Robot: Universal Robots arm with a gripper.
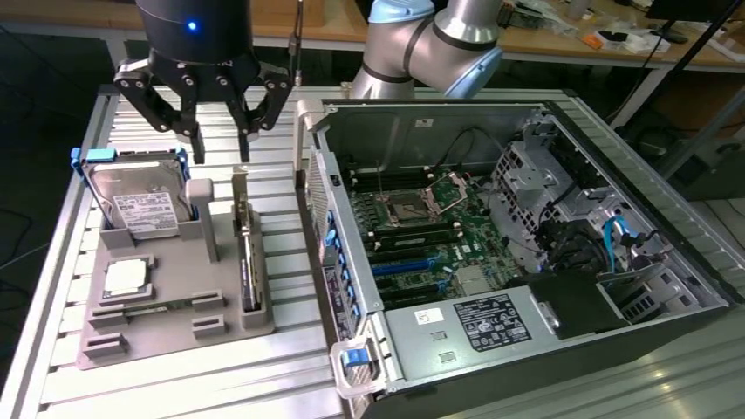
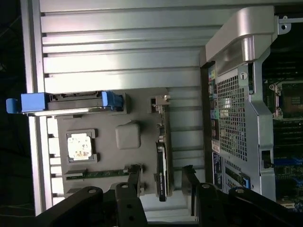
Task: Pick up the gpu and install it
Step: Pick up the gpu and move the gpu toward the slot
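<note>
Slatted table (image 1: 163, 388) carries grey tray (image 1: 219, 278) with gpu (image 1: 247, 253) beside open case (image 1: 402, 131).

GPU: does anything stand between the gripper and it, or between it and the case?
Nothing visible lies between the open gripper and the gpu standing on edge in the tray below it. Between gpu and motherboard rises the case wall; above it the way is open.
</note>
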